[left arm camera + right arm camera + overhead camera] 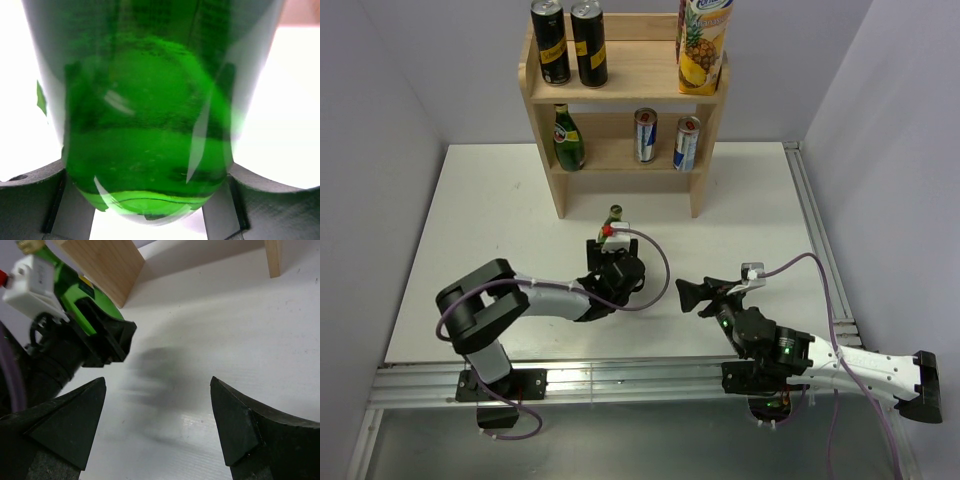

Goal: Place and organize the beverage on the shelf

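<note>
A: Where do we have the green glass bottle [150, 125]?
B: In our left gripper [611, 243], fingers pressed to its sides, just short of the shelf [640, 82].
A: And its axis?
B: Neck points up, and the shelf lies straight ahead; we judge the lower tier's gap beside the other green bottle [568, 137] fits.
A: Our right gripper [157, 390]?
B: Wide apart, empty, farther off.

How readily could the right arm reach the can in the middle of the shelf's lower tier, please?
Probably yes: the right gripper is open, with only bare table between it and the can on the shelf.
</note>
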Motion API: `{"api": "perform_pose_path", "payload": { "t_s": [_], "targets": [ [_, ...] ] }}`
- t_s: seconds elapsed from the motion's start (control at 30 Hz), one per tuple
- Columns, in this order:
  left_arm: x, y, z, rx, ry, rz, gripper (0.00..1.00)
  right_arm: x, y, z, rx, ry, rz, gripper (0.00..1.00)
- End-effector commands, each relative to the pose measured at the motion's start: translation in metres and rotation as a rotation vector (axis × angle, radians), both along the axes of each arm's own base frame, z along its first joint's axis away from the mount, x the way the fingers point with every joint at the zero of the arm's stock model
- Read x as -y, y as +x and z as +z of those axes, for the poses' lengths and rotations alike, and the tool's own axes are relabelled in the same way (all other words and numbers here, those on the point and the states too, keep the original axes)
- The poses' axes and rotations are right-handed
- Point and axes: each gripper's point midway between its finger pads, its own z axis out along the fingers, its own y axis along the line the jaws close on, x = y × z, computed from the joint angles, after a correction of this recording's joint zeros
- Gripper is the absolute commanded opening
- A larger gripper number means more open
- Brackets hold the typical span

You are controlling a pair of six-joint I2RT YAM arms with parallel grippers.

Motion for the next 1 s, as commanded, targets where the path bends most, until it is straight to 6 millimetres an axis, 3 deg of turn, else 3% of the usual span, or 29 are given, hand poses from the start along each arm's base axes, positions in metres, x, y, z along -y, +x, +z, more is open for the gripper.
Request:
{"api": "perform_pose_path", "payload": {
  "t_s": [0.0,0.27,0.47,0.5,0.57,0.67,0.87,0.97],
  "targets": [
    [0.01,0.014,0.081,0.135,-0.128,0.039,0.0,0.0,0.0,0.004,0.013,0.023,-0.008,0.92],
    [0.013,0.033,0.155,0.189,-0.149,-0.012,0.0,-0.001,0.001,0.004,0.016,0.023,-0.006,0.92],
    [-0.002,0.074,0.223,0.265,-0.183,0.003,0.0,-0.001,0.001,0.004,0.019,0.025,-0.003,0.92],
    [-0.011,0.085,0.228,0.272,-0.176,0.023,0.0,-0.001,0.001,0.004,0.019,0.024,-0.004,0.92],
    [-0.01,0.099,0.234,0.269,-0.161,0.014,0.0,-0.001,0.001,0.005,0.021,0.024,-0.004,0.92],
    [-0.015,0.119,0.256,0.298,-0.174,0.021,0.0,-0.001,0.001,0.004,0.021,0.024,-0.006,0.92],
    [-0.013,0.144,0.266,0.311,-0.175,0.013,0.0,-0.003,0.002,0.003,0.021,0.015,-0.005,0.92],
    [-0.009,0.152,0.26,0.301,-0.164,0.014,0.0,-0.003,0.002,0.003,0.021,0.009,-0.005,0.92]
  ]
}}
